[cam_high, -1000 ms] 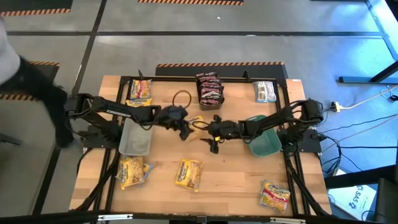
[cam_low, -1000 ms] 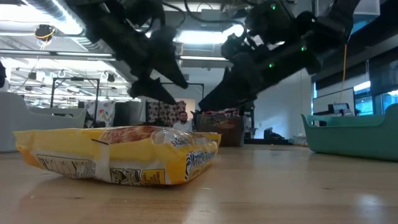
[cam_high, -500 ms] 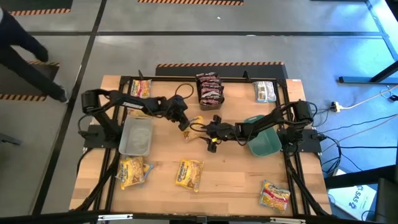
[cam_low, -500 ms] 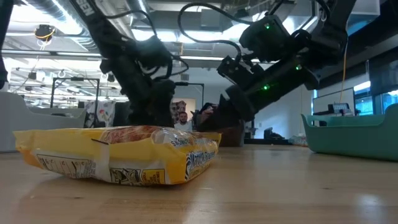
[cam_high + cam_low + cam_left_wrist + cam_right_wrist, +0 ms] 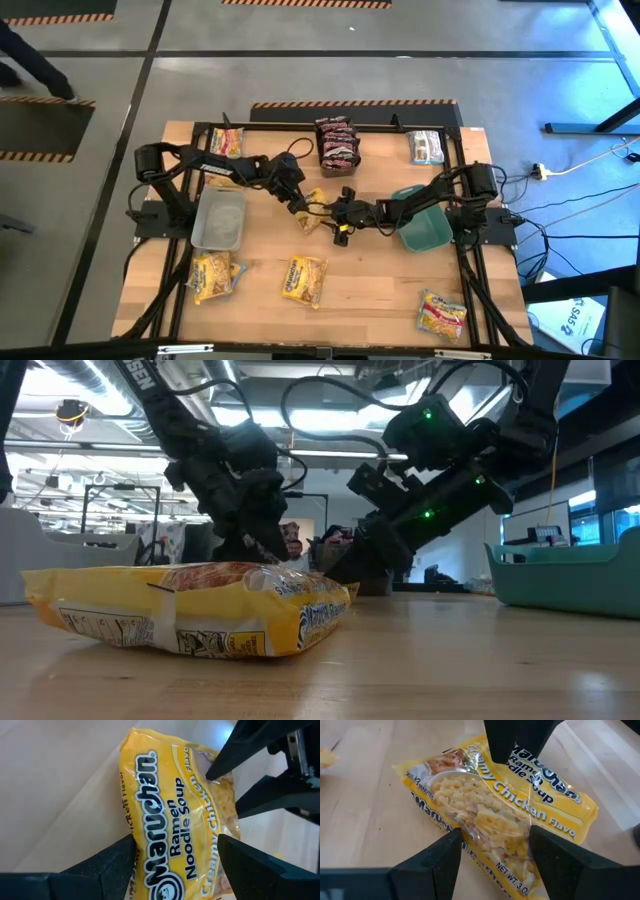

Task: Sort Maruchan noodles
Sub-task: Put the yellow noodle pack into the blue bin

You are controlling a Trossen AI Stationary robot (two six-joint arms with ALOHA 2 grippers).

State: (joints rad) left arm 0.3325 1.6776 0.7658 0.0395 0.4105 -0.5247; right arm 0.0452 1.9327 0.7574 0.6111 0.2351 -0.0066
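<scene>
Mid-bench [image 5: 380, 270], I saw a yellow packet [image 5: 175, 825] reading "Maruchan Ramen Noodle Soup, Creamy Chicken Flavor". The left gripper [image 5: 175, 865] and the right gripper [image 5: 492, 850] straddled opposite ends, fingers apart.

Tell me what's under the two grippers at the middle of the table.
One yellow Creamy Chicken packet lies on the wooden table, with the left gripper and right gripper open, fingers straddling opposite ends. Whether anything lies beneath the packet is hidden.

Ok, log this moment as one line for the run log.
left tool: open, straddling yellow glossy Creamy Chicken ramen packet | right tool: open, straddling same packet, opposite end | packet: flat on wooden table, mid-table
</scene>
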